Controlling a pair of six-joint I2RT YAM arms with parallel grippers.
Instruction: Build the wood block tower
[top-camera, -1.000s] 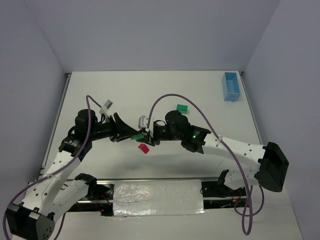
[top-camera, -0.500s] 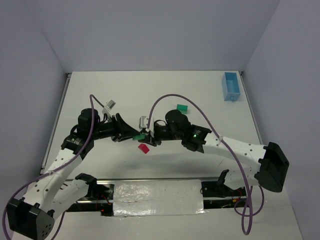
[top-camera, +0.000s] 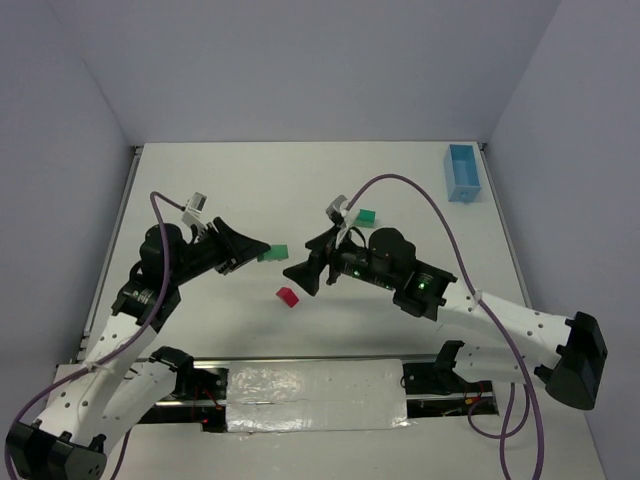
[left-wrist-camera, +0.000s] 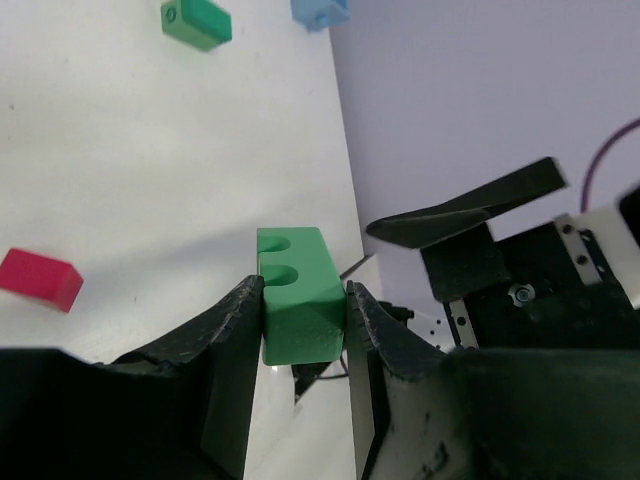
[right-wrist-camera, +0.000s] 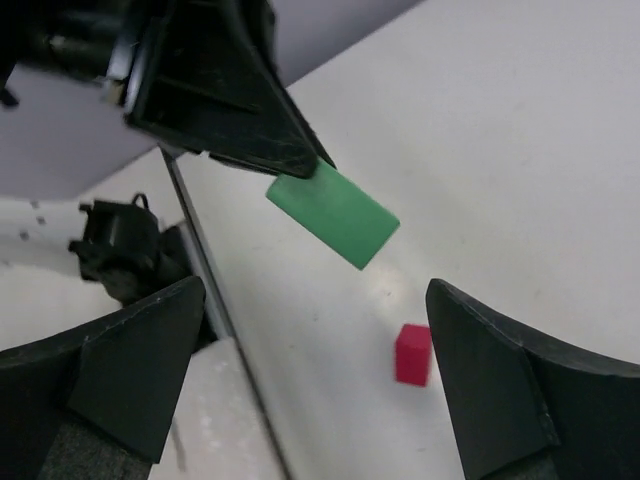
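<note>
The left gripper (top-camera: 260, 250) is clenched on a green block (left-wrist-camera: 299, 300), pinching its long sides so that the end with two round notches sticks out past the fingertips. The block hangs in the air just up and left of the red wedge (top-camera: 288, 296), clear of the table (top-camera: 240, 185). The right gripper (top-camera: 297, 277) hangs just right of the wedge, jaws spread wide, with nothing between them. It points toward the held block.

No stack exists yet. The wedge lies alone on the table, and the second green block (top-camera: 366, 216) lies well up and right of it, beyond the right arm. The step in hand looks like passing the first green piece from the left gripper to the right.

The next move probably calls for closing the right gripper on that block, then letting go with the left. The free arm would need to come in to the block first.

The blue tray (top-camera: 463, 173) sits far up and right of the wedge, at the table's far corner. No block shows inside it.
</note>
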